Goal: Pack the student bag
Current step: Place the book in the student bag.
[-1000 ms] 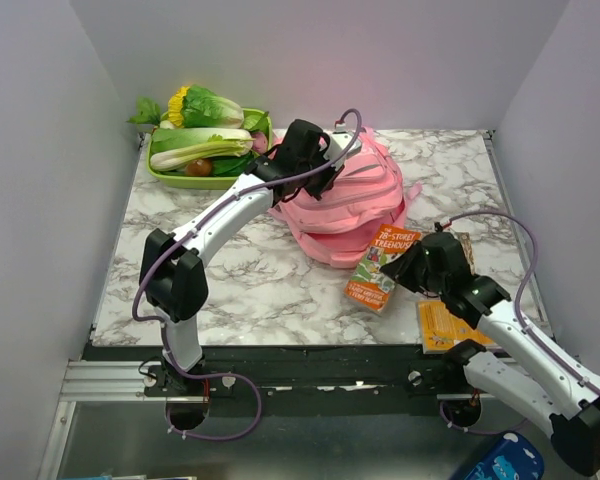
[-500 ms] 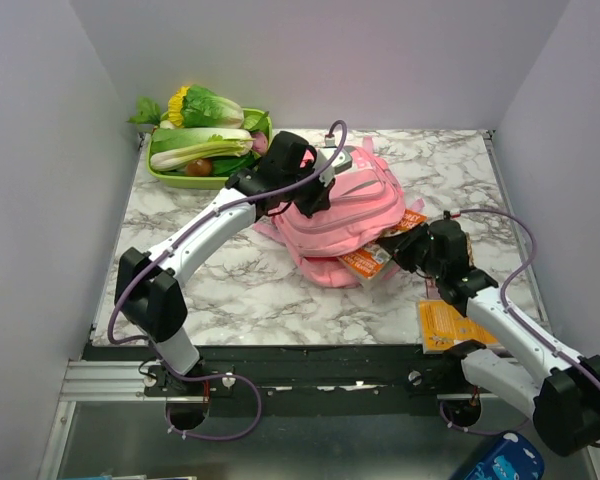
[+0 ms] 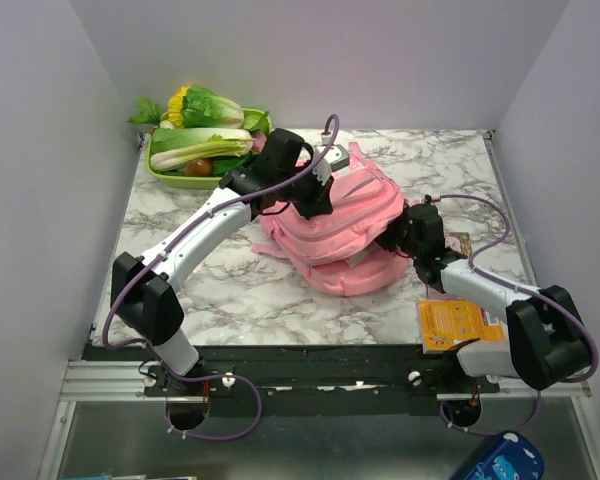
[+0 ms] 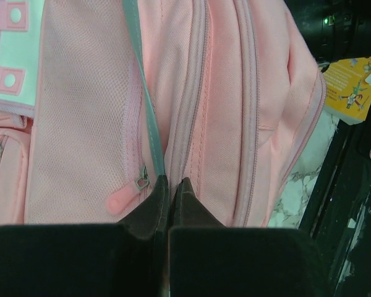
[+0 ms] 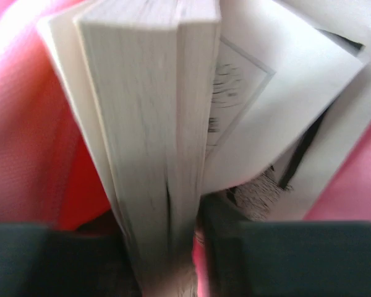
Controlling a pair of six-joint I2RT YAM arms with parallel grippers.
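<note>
The student bag (image 3: 345, 225) lies slumped on the marble table (image 3: 230, 285), about midway across and a bit nearer the far edge than the near one. The left arm reaches over it, and the left gripper (image 4: 170, 182) is closed tight. Its tips press into the pink cloth right beside a zip pull (image 4: 141, 183); I can't make out whether any fabric is caught between them.

The right gripper (image 5: 167, 260) has come in from the right side of the bag and is opening around a thick book (image 5: 154, 111). The book's pale page edges stand up between the jaws, with pink fabric on both sides. From above, nearly all of the book is hidden at the bag's right flank.

An orange booklet (image 3: 458, 323) lies flat near the right end of the near edge, well apart from the bag. At the far left corner sits a green tray (image 3: 170, 180) heaped with leafy vegetables (image 3: 205, 140).
</note>
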